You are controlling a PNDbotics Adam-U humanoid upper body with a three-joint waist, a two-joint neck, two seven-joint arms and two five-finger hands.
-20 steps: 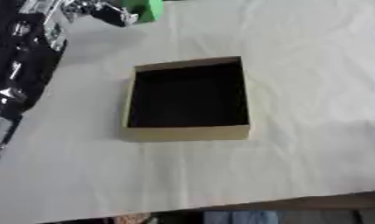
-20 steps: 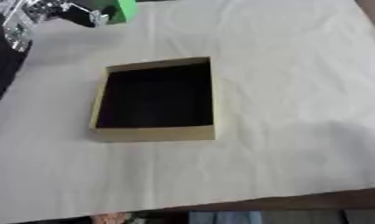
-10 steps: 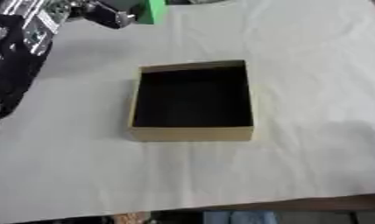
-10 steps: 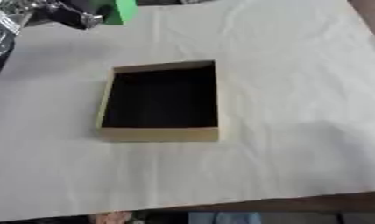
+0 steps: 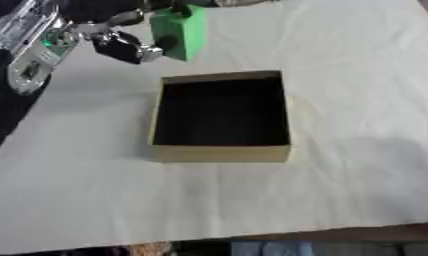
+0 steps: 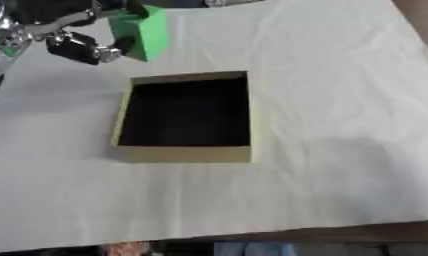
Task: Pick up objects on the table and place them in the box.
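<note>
A green block (image 5: 182,31) is held in the air by my left hand (image 5: 126,44), whose fingers curl round its left side. It hangs above the table just beyond the far left corner of the box (image 5: 221,150). The box is a shallow tan cardboard tray with a dark inside, and nothing shows in it. My left arm (image 5: 32,42) comes in from the upper left. My right hand shows in neither view.
A cream cloth (image 5: 357,100) with soft creases covers the table. The table's near edge (image 5: 252,237) runs along the bottom of the view. Open cloth lies right of the box and in front of it.
My left hand has carried the green block up and to the right, closer to the box's far left corner. The camera has shifted a little too.
</note>
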